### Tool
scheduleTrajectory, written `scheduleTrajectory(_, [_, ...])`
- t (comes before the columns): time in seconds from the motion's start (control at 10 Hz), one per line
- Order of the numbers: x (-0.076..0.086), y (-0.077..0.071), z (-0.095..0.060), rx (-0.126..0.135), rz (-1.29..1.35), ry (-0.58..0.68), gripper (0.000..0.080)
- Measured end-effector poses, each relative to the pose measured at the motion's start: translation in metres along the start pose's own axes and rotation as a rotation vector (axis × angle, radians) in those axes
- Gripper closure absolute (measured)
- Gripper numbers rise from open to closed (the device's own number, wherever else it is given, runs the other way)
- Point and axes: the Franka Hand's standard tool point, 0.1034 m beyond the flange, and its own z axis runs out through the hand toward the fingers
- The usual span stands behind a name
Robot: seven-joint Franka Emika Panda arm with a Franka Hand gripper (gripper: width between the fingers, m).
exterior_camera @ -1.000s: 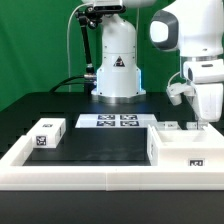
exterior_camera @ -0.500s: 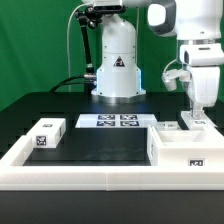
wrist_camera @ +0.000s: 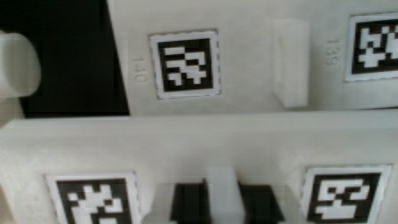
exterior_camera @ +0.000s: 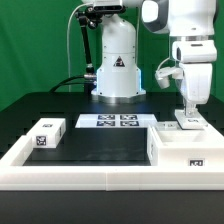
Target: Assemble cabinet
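Observation:
The cabinet (exterior_camera: 186, 148), a large white boxy body with tags, lies at the exterior view's right, near the table's front rim. My gripper (exterior_camera: 187, 113) hangs just above its back edge, holding one small white tagged piece beside another. In the wrist view the held white piece and another white piece, both tagged, fill most of the frame. My gripper (wrist_camera: 226, 200) shows as two dark fingers (wrist_camera: 191, 203) close together. Only a narrow white strip shows between them, part of the held piece. A small white tagged block (exterior_camera: 47, 133) lies apart at the exterior view's left.
The marker board (exterior_camera: 116, 121) lies at the table's back middle, in front of the robot's white base (exterior_camera: 117, 70). A low white rim (exterior_camera: 90, 172) runs along the table's front and left sides. Black table top (exterior_camera: 105, 145) lies between the small block and the cabinet.
The arm has moved toward the exterior view's left. The gripper now hangs over the cabinet's back edge rather than at its right end. The held piece has moved with it; the other parts have not moved.

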Motion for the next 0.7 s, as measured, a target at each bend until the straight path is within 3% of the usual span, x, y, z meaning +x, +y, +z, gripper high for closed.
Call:
scheduleTrajectory(0.5, [-0.017,0.014,-0.003,0.004,0.029,-0.011,0.0729])
scheduleTrajectory(0.7, [-0.017,0.012,-0.002,0.007,0.029,-0.011,0.0729])
